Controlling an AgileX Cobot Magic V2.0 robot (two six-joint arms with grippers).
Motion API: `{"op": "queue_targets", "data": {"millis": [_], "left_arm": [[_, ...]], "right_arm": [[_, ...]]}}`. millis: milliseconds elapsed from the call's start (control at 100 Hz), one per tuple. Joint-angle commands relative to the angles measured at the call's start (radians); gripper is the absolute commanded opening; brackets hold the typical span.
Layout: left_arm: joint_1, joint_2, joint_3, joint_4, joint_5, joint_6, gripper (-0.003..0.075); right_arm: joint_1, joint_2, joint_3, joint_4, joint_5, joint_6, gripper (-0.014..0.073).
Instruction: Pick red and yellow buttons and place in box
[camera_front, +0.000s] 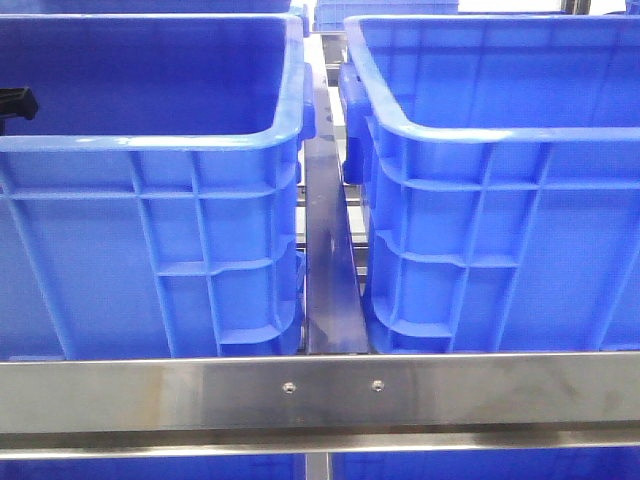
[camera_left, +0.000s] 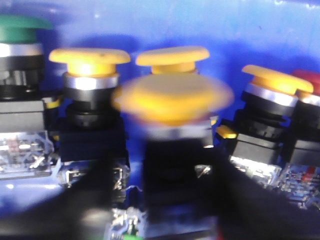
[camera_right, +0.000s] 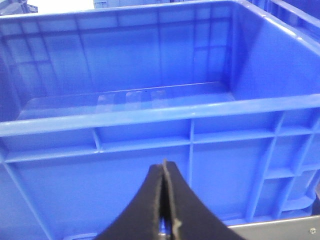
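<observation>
**Left arm at a yellow button, down in the left crate**

Front view: two blue crates side by side on a steel rail (camera_front: 320, 392). The left crate (camera_front: 150, 250) has a dark bit of the left arm showing over its far-left wall; the right crate (camera_front: 500, 220), the box, stands just beside it across a narrow gap.

Left wrist view: left gripper (camera_left: 167, 200) sits low among upright buttons on the blue floor. A yellow button (camera_left: 172, 102), blurred, is nearest, its black body between the dark fingers (camera_left: 90, 200). Whether the jaws have closed on it I cannot tell. Other yellow caps stand behind and either side; a red button (camera_left: 310, 82) sits at the edge, a green one (camera_left: 20, 27) at the opposite edge.

Right gripper (camera_right: 165, 210): jaws pressed together, holding nothing, hanging outside the box's near wall. Box floor looks bare.

Judgement: grip on the body below the cap, not the dome. Lift straight up, since neighbours stand close and could tip. Clear both rims before crossing to the box.
</observation>
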Motion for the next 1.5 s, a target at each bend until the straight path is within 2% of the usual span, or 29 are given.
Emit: {"op": "queue_targets", "data": {"millis": [0, 90, 160, 380, 640, 880, 1140, 1490], "left_arm": [[-0.005, -0.049, -0.03, -0.015, -0.027, -0.001, 0.0146], [-0.005, -0.051, -0.03, -0.015, -0.032, -0.001, 0.008], [-0.005, -0.051, -0.03, -0.015, -0.041, -0.001, 0.0063], [-0.005, -0.076, -0.03, -0.025, -0.041, 0.022, 0.0062], [-0.023, -0.22, -0.022, -0.067, -0.019, 0.08, 0.0062], [-0.099, -0.41, 0.099, -0.078, -0.046, 0.106, 0.0062], [-0.271, -0.589, 0.193, -0.142, -0.048, 0.14, 0.0062], [-0.649, -0.624, 0.199, -0.2, -0.051, 0.154, 0.0062]], "right_arm": [[0.001, -0.024, -0.017, -0.007, -0.084, -0.001, -0.007], [0.001, -0.024, -0.017, -0.007, -0.084, -0.001, -0.007], [0.001, -0.024, -0.017, -0.007, -0.084, -0.001, -0.007], [0.001, -0.024, -0.017, -0.007, -0.084, -0.001, -0.007], [0.001, -0.024, -0.017, -0.007, -0.084, -0.001, -0.007], [0.001, -0.024, -0.017, -0.007, -0.084, -0.001, -0.007], [0.001, -0.024, -0.017, -0.007, -0.086, -0.001, -0.007], [0.001, -0.024, -0.017, -0.007, -0.091, -0.001, -0.007]]}}
